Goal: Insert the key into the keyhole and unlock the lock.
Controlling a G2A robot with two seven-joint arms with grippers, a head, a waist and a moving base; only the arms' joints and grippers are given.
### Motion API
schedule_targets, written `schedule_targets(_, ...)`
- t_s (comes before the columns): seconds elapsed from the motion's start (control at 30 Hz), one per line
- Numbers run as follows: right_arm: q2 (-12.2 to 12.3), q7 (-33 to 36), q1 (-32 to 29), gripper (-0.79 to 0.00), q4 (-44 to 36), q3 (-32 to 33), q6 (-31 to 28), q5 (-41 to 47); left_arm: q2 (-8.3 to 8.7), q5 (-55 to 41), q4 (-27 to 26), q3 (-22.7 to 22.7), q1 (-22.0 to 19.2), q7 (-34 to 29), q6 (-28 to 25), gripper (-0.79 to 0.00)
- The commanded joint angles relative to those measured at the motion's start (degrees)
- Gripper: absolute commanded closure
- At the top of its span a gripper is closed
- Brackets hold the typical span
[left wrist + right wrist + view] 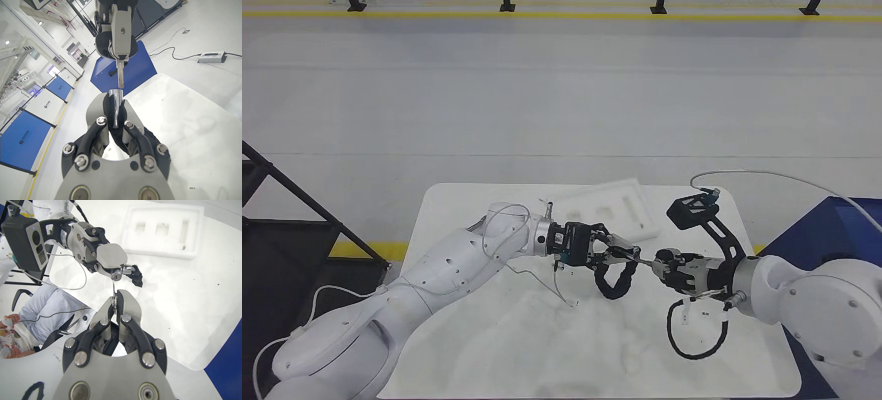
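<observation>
1. Chrome lock: a short, shiny round cylinder with its keyhole set in the flat end face. A black sleeved cable loop hangs from it at 6 o'clock in the top view.
2. The lock is held in the air over the middle of the white table, with a white foam tray at its 12 o'clock.
3. The key is silver with a dark head. Its narrow blade points straight at the keyhole and its tip is right at the end face. Almost the whole blade is exposed, and it cannot be told whether the tip has entered.
4. The left gripper reaches in from 9 o'clock in the top view. Its black pads are clamped on the sides of the cylinder, and the keyhole end sticks out past them.
5. The right gripper comes in from 3 o'clock, facing the left one. Its fingers are pressed together, pinching the key's head.
</observation>
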Motion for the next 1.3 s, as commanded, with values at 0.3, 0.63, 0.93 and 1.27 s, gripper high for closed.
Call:
schedule_targets(0.3,1.18,-1.24,0.60,0.000,0.00,-0.42,1.25,1.74,-0.54,1.44,0.02,-1.31,0.59,0.75,-1.32,0.000)
schedule_targets(0.63,2.01,-2.60,0.78,0.000,0.00,-1.31,2.61,3.07,-0.96,2.40,0.53,-2.46,1.11,1.81,-1.90,0.000)
schedule_targets(0.93,2.84,-3.47,0.94,0.000,0.00,-1.70,3.48,4.20,-1.13,3.42,0.78,-3.51,1.70,2.56,-2.05,0.000)
schedule_targets(1.27,3.50,-3.67,1.94,0.000,0.00,-2.74,3.68,5.28,-1.37,4.45,0.72,-4.37,2.22,2.89,-2.64,0.000)
